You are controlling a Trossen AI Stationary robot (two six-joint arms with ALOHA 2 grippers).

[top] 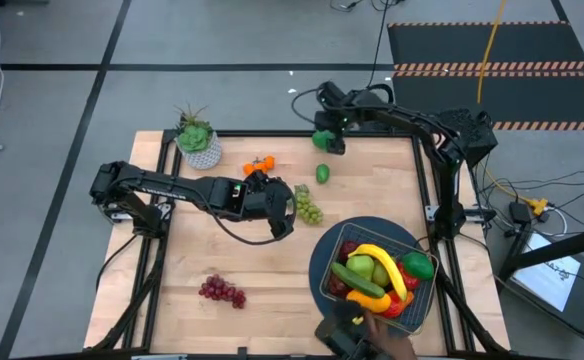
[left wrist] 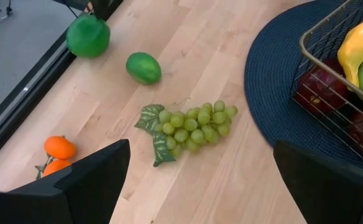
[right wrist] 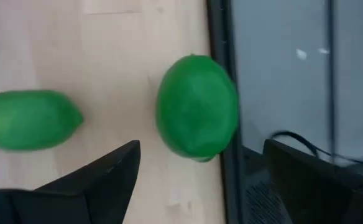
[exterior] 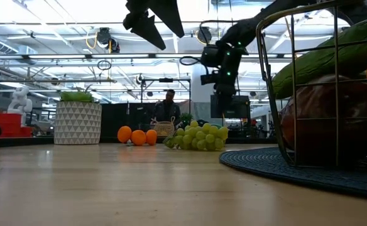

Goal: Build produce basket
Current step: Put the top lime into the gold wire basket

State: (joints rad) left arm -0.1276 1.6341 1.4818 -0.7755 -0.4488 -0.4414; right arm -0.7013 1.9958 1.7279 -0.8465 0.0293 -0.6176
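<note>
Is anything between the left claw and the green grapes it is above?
Nothing visible. The left claw is open over bare wood, and the green grapes lie clear ahead, apart from the lime and the blue mat.

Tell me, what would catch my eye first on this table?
Probably the wire basket heaped with bright toy produce on its round blue mat at the table's near right. Next, the green grapes at mid-table, just beyond the open left gripper, and a round green fruit at the far edge before the open right gripper.

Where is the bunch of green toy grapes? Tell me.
In the high view, the bunch of green toy grapes lies mid-table on the wood, just off the round dark blue mat, beside the open left gripper.
</note>
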